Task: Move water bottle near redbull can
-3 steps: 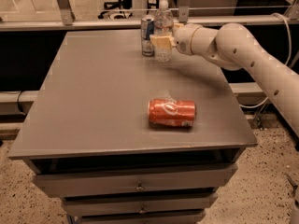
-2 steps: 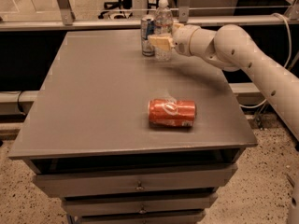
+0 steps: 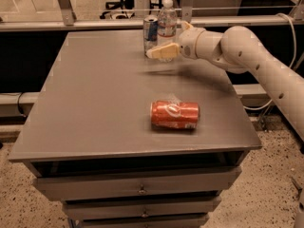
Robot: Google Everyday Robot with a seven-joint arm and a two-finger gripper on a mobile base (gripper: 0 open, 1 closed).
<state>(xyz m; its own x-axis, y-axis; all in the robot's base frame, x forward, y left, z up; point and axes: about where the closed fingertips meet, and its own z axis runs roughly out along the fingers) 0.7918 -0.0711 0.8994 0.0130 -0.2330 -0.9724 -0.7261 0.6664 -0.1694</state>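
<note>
The water bottle (image 3: 167,22), clear with a white cap, stands upright at the far edge of the table. It is right beside the redbull can (image 3: 150,31), a slim blue-and-silver can to its left. My gripper (image 3: 166,41) reaches in from the right at the bottle's lower part. It looks open: the near finger (image 3: 162,52) lies in front of the bottle and hides its base, and the far finger shows behind it. The bottle stands on the table between them.
An orange-red soda can (image 3: 174,115) lies on its side near the middle front of the grey table (image 3: 95,103). A rail runs behind the table's far edge. Drawers sit below the tabletop.
The near finger has shifted toward the camera and slightly left, away from the bottle. The bottle and both cans have not moved.
</note>
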